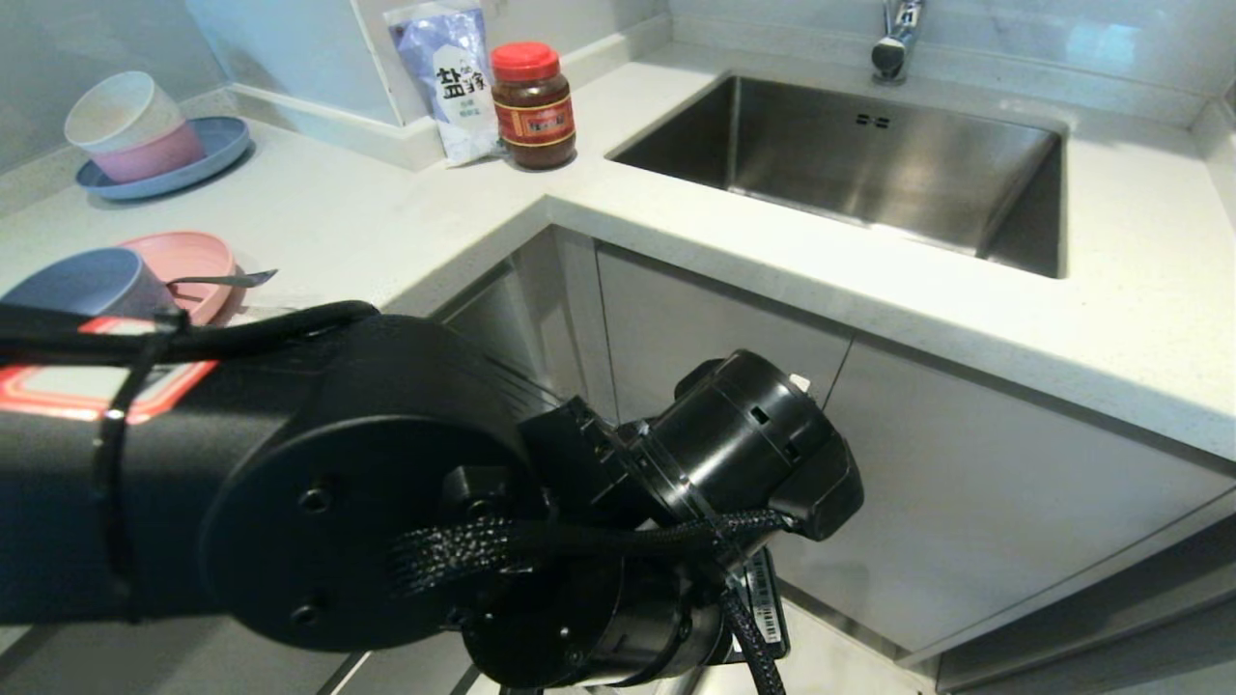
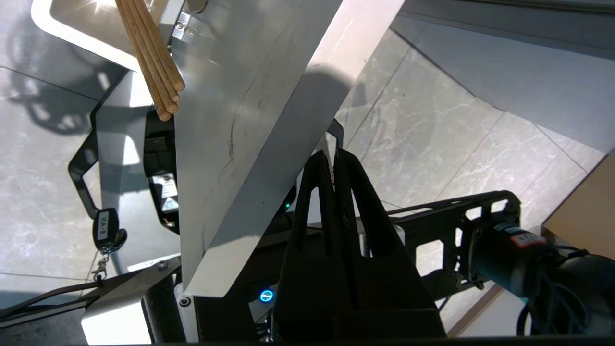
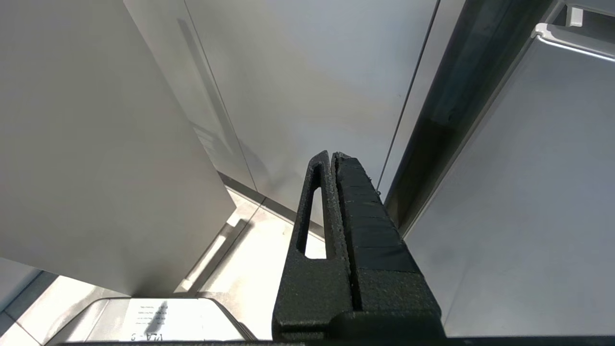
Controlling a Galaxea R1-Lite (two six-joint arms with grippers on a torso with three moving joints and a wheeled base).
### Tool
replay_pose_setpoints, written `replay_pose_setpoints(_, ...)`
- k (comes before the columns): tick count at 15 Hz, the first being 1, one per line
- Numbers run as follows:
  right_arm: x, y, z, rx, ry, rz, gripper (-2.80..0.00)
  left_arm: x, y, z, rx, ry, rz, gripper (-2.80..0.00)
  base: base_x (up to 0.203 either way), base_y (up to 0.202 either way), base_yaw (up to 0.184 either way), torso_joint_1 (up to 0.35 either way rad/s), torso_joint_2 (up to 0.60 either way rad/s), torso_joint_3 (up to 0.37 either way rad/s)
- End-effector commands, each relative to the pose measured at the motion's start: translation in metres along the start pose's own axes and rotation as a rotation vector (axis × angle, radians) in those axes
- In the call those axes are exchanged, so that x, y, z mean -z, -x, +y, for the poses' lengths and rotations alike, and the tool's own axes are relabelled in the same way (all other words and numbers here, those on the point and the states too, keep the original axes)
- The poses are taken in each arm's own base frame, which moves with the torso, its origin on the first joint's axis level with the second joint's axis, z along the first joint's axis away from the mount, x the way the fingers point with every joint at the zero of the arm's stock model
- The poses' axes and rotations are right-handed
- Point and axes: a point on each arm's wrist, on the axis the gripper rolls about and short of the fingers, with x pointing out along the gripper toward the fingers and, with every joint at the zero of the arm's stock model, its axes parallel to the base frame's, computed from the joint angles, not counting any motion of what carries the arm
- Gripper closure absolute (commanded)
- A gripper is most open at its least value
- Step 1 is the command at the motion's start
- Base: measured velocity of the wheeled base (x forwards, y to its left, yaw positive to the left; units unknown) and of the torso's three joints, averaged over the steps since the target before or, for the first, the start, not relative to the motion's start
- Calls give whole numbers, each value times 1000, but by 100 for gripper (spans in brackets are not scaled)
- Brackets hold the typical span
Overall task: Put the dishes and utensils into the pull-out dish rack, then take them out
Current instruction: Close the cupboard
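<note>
Head view, 1 pink plate point(image 1: 188, 259), 1 blue-grey bowl point(image 1: 82, 282), 1 spoon point(image 1: 224, 281)

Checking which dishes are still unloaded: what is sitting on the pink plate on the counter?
The blue-grey bowl sits on the pink plate, with a spoon lying across it. The left arm covers the plate's near edge, so anything there is hidden.

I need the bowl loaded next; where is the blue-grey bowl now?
In the head view the blue-grey bowl sits on the counter at far left, on the pink plate and above the left arm.

Both grippers point(image 2: 334, 156) point(image 3: 331, 156) closed (fingertips together)
</note>
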Motion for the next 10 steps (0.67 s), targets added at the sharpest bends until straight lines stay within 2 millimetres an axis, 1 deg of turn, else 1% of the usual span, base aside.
replay_pose_setpoints(1,1,0,0,-1,0,-2,0,1,-6,0,-20,2,6,0,0,0,0,0,0,0)
replay_pose_setpoints(8,0,0,0,1,0,-3,0,-1,-8,1,-42,5,-18,0,0,0,0,0,0,0)
replay_pose_setpoints(10,0,0,0,1,0,-3,0,-6,-10,5,-70,17,-51,0,0,0,0,0,0,0)
